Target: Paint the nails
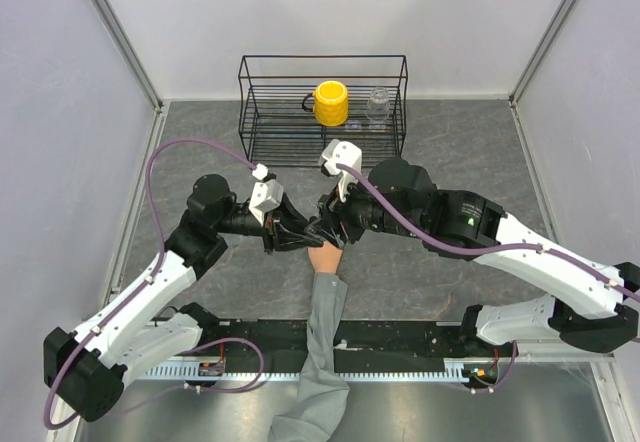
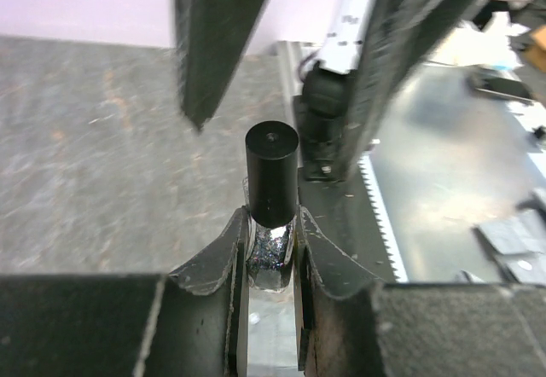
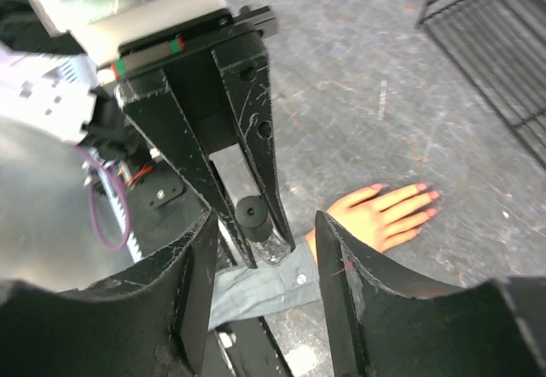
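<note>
The peach mannequin hand [image 3: 384, 215] lies flat on the grey table, its fingers pointing away from its grey sleeve [image 3: 256, 283]; the nails [image 3: 429, 195] look pink. In the top view the hand [image 1: 323, 258] is mostly hidden under both grippers. My left gripper [image 2: 271, 223] is shut on a small glass nail polish bottle [image 2: 271, 256] with a black cap [image 2: 271, 176], held upright above the sleeve cuff. My right gripper [image 3: 264, 217] is open, its fingers [image 2: 213, 44] on either side of the cap without touching it. The two grippers meet in the top view, left gripper [image 1: 300, 234] and right gripper [image 1: 330, 226].
A black wire rack [image 1: 322, 62] stands at the back with a yellow cup [image 1: 331, 103] and a clear glass jar [image 1: 378, 105] in it. A black rail [image 1: 400, 337] runs along the near edge. White walls close in both sides.
</note>
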Motion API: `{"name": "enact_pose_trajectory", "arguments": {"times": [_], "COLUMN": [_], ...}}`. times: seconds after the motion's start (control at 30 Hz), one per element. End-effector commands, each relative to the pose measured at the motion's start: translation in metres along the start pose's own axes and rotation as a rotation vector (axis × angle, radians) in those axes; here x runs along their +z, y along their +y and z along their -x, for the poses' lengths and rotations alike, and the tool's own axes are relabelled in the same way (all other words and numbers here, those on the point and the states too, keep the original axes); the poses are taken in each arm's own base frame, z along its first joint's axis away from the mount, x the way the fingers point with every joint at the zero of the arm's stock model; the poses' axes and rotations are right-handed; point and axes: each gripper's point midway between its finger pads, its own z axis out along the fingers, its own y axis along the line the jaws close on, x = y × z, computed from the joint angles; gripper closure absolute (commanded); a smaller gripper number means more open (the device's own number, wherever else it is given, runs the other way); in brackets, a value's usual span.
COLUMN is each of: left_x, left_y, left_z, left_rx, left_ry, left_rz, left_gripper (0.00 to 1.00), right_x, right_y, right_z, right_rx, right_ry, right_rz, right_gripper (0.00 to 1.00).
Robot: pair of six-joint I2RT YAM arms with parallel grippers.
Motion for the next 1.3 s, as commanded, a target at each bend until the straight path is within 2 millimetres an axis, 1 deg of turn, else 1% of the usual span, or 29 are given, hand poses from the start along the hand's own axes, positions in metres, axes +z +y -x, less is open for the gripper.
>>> {"name": "enact_pose_trajectory", "arguments": {"times": [0.0,0.07,0.1,0.13,0.27,0.33,0.37,0.4,0.47,0.5,0.53,0.57,0.63,0.67,0.7,0.77,0.8,0.83,0.87,0.9,0.93,0.97,1.0,1.03,1.07,1.13,1.2,1.23,1.27], "left_x": [0.001,0.002,0.002,0.002,0.003,0.003,0.003,0.003,0.002,0.002,0.001,0.0,-0.003,-0.008,-0.012,-0.023,-0.027,-0.032,-0.039,-0.044,-0.046,-0.049,-0.05,-0.05,-0.05,-0.049,-0.048,-0.047,-0.045], "left_y": [-0.027,-0.029,-0.029,-0.029,-0.029,-0.029,-0.029,-0.027,-0.024,-0.018,-0.015,-0.01,0.011,0.024,0.03,0.048,0.053,0.058,0.068,0.069,0.071,0.073,0.072,0.072,0.07,0.071,0.07,0.068,0.067], "left_z": [0.023,0.023,0.023,0.022,0.021,0.022,0.022,0.022,0.022,0.023,0.026,0.024,0.025,0.029,0.027,0.031,0.029,0.03,0.031,0.031,0.031,0.033,0.033,0.034,0.036,0.033,0.033,0.034,0.034], "left_rx": [0.049,0.05,0.047,0.045,0.038,0.038,0.041,0.041,0.043,0.062,0.076,0.064,0.088,0.108,0.102,0.118,0.109,0.108,0.141,0.145,0.147,0.155,0.159,0.165,0.17,0.163,0.165,0.167,0.165], "left_ry": [-0.037,-0.037,-0.037,-0.036,-0.032,-0.033,-0.035,-0.036,-0.037,-0.041,-0.046,-0.036,-0.038,-0.045,-0.04,-0.052,-0.048,-0.051,-0.046,-0.049,-0.049,-0.053,-0.055,-0.059,-0.067,-0.062,-0.061,-0.063,-0.063], "left_rz": [-0.149,-0.161,-0.163,-0.164,-0.173,-0.172,-0.167,-0.156,-0.129,-0.089,-0.053,-0.015,0.116,0.205,0.248,0.381,0.425,0.468,0.539,0.567,0.587,0.607,0.609,0.609,0.604,0.601,0.59,0.583,0.569], "left_gripper": [0.98,0.98,0.98,0.98,0.98,0.98,0.98,0.98,0.98,0.98,0.98,0.98,0.98,0.98,0.98,0.98,0.98,0.98,0.98,0.98,0.98,0.98,0.98,0.98,0.98,0.98,0.98,0.98,0.98], "right_x": [-0.009,-0.008,-0.005,-0.005,-0.001,0.001,0.004,0.005,0.007,0.009,0.011,0.013,0.02,0.024,0.031,0.038,0.042,0.04,0.042,0.037,0.04,0.039,0.04,0.049,0.052,0.057,0.052,0.044,0.044], "right_y": [0.019,0.02,0.021,0.022,0.025,0.026,0.027,0.028,0.027,0.024,0.023,0.02,0.012,0.012,0.009,0.007,-0.018,-0.028,-0.028,-0.029,-0.043,-0.026,-0.015,-0.004,0.0,0.001,-0.003,-0.004,-0.002], "right_z": [0.011,0.01,0.008,0.009,0.006,0.005,0.003,0.001,-0.001,-0.004,-0.006,-0.006,-0.013,-0.006,-0.014,-0.006,-0.006,-0.002,-0.019,-0.006,-0.009,-0.016,-0.007,-0.012,-0.01,-0.014,-0.014,-0.008,-0.009], "right_rx": [-0.059,-0.071,-0.073,-0.077,-0.087,-0.092,-0.093,-0.094,-0.095,-0.092,-0.089,-0.078,-0.057,-0.044,-0.003,0.041,0.092,0.11,0.095,0.159,0.159,0.13,0.14,0.129,0.129,0.106,0.103,0.108,0.107], "right_ry": [-0.006,0.0,0.007,0.007,0.021,0.028,0.034,0.041,0.048,0.058,0.06,0.057,0.056,0.015,0.024,-0.041,-0.079,-0.111,-0.077,-0.123,-0.15,-0.128,-0.158,-0.157,-0.159,-0.143,-0.151,-0.165,-0.153], "right_rz": [0.136,0.149,0.157,0.165,0.185,0.195,0.202,0.204,0.2,0.19,0.178,0.162,0.113,0.11,0.091,0.037,-0.143,-0.253,-0.387,-0.478,-0.649,-0.658,-0.658,-0.663,-0.658,-0.664,-0.676,-0.665,-0.637], "right_gripper": [0.45,0.47,0.52,0.55,0.56,0.61,0.65,0.74,0.83,0.93,0.99,1.0,1.0,1.0,1.0,1.0,1.0,1.0,1.0,1.0,1.0,1.0,1.0,1.0,1.0,1.0,1.0,1.0,1.0]}}
